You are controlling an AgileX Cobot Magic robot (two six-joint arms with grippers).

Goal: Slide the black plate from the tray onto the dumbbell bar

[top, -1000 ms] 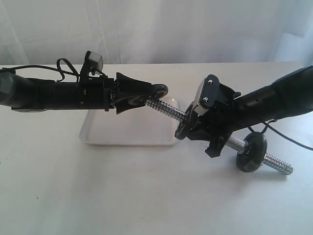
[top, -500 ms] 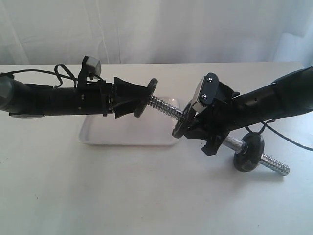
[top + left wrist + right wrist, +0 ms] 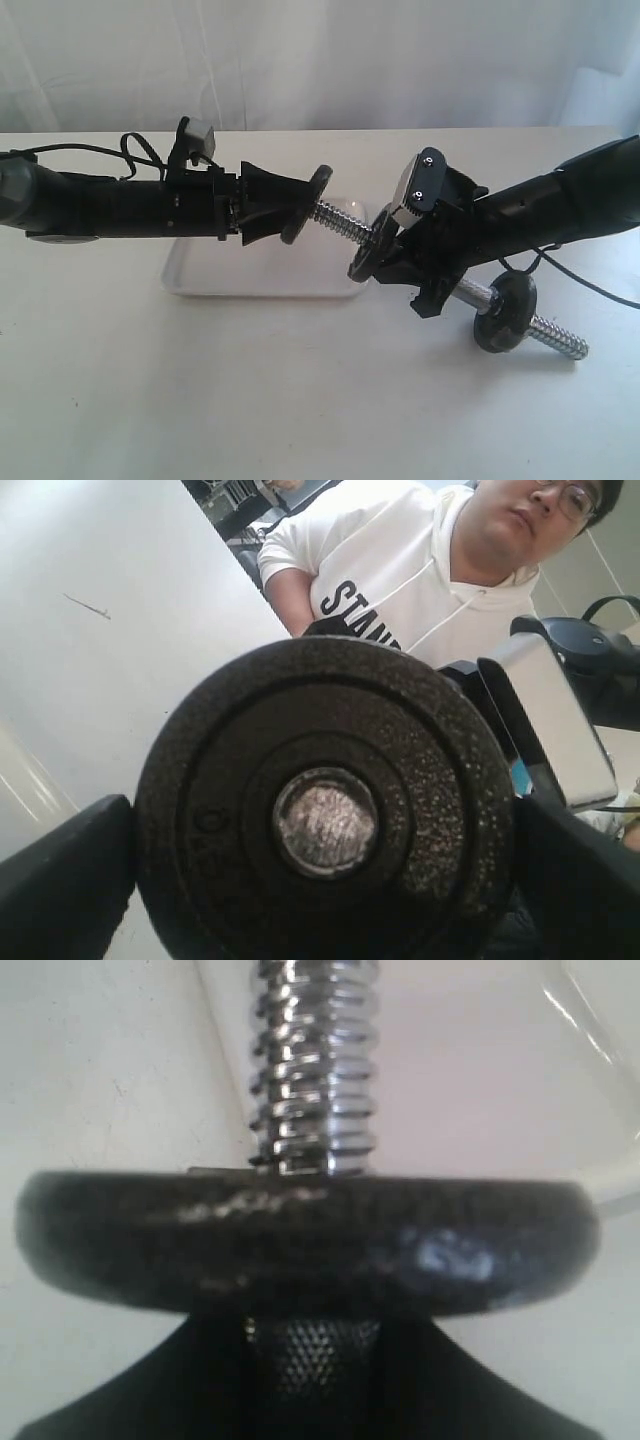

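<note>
My left gripper (image 3: 300,206) is wide open around the upright black plate (image 3: 308,203). In the left wrist view the black plate (image 3: 325,810) fills the space between both fingers (image 3: 60,880), and the chrome end of the dumbbell bar (image 3: 325,822) sits in its hole. The dumbbell bar (image 3: 345,225) slopes down to the right. My right gripper (image 3: 400,262) is shut on its knurled middle (image 3: 312,1355), just behind a second black disc (image 3: 300,1250). A third disc (image 3: 503,313) sits near the bar's far end. The white tray (image 3: 230,275) lies below the left gripper.
The bar's right threaded tip (image 3: 570,345) hangs just above the white tabletop (image 3: 300,400). A cable (image 3: 590,280) trails behind the right arm. A person in a white hoodie (image 3: 400,590) stands beyond the table in the left wrist view.
The left gripper turned the black plate upright and moved it right onto the bar's threaded end. The right gripper shifted the bar slightly left and tilted it.
</note>
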